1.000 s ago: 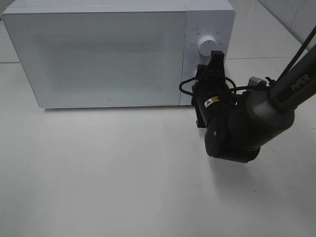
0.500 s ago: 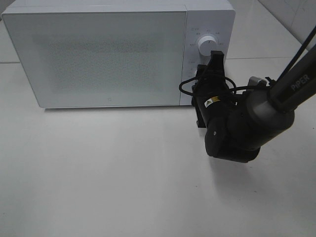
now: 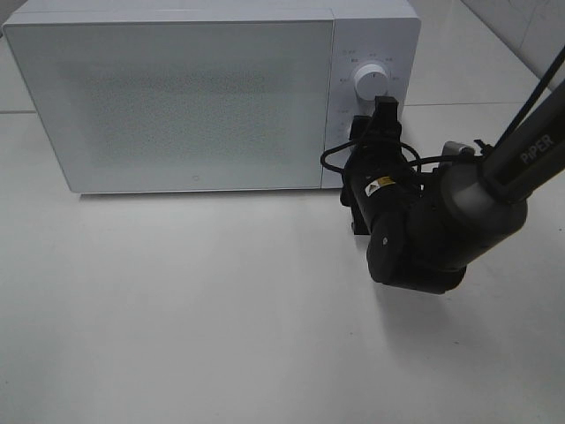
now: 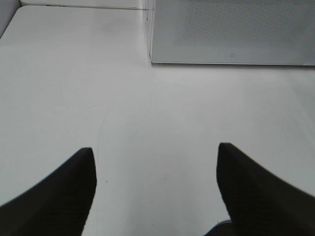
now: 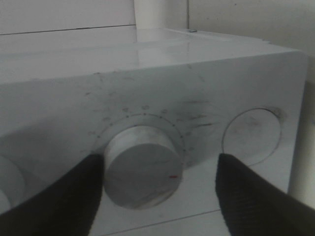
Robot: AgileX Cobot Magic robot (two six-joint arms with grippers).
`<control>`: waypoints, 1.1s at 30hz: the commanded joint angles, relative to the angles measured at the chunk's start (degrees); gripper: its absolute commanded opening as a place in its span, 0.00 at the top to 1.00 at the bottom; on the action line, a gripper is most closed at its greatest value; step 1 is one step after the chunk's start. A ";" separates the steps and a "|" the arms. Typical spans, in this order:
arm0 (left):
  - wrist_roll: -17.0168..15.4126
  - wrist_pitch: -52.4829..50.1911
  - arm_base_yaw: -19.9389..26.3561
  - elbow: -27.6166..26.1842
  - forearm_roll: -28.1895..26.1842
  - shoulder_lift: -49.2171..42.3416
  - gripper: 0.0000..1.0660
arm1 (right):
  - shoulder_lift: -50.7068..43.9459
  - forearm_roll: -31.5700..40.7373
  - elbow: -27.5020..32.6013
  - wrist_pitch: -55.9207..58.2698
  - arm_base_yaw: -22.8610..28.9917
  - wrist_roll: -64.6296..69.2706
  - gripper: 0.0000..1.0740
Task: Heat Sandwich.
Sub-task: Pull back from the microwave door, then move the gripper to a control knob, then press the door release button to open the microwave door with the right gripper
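Right gripper (image 5: 158, 163) is gaping wide around the microwave (image 5: 197, 83) knob (image 5: 138, 172); left gripper (image 4: 155, 160) is hanging open over the table (image 4: 147, 113).

Left tool (image 4: 155, 147), right tool (image 5: 158, 157): jaws spread

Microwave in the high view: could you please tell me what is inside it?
The microwave has its door shut, and the speckled window shows only a grey blur, so whatever is inside is covered. No sandwich shows in any view.
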 commanded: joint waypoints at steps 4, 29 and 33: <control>0.06 -0.74 -0.23 0.06 0.06 -1.03 0.38 | -2.98 -3.50 2.81 -11.40 -0.57 -1.83 0.28; 0.11 -0.74 -0.23 0.06 0.06 -1.03 0.38 | -25.44 -9.63 21.31 0.00 7.62 -30.37 0.31; 0.11 -0.74 -0.23 0.06 0.06 -1.03 0.38 | -31.17 -13.87 20.86 12.20 7.22 -41.65 0.31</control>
